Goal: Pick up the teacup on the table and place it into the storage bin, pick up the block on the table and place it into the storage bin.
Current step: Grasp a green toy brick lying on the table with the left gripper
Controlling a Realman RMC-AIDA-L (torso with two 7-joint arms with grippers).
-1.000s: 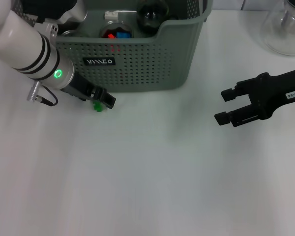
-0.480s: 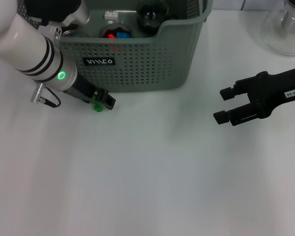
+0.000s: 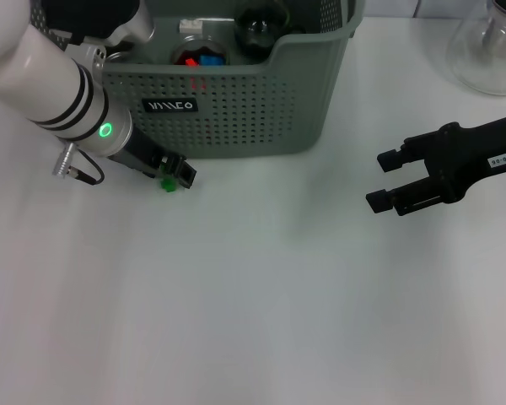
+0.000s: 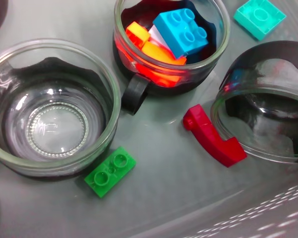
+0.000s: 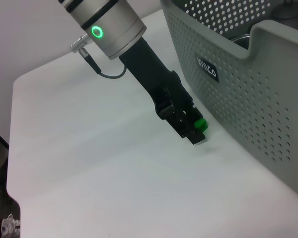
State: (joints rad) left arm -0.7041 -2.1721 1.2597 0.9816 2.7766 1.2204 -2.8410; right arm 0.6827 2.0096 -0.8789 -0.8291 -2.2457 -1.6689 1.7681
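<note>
Green block [image 3: 166, 182] sits on the white desk [image 3: 253, 287] just in front of the storage bin [image 3: 236, 118], with the left gripper [image 3: 179, 175] low over it and its jaws around the brick, though whether they have clenched on it I cannot tell. Inside the bin, the left wrist view shows glass teacups [image 4: 49, 106] among loose bricks, so the cup half looks done and the block still has to be lifted over the rim. Off to the side the right gripper [image 3: 388, 181] hovers with jaws parted, holding nothing.
</note>
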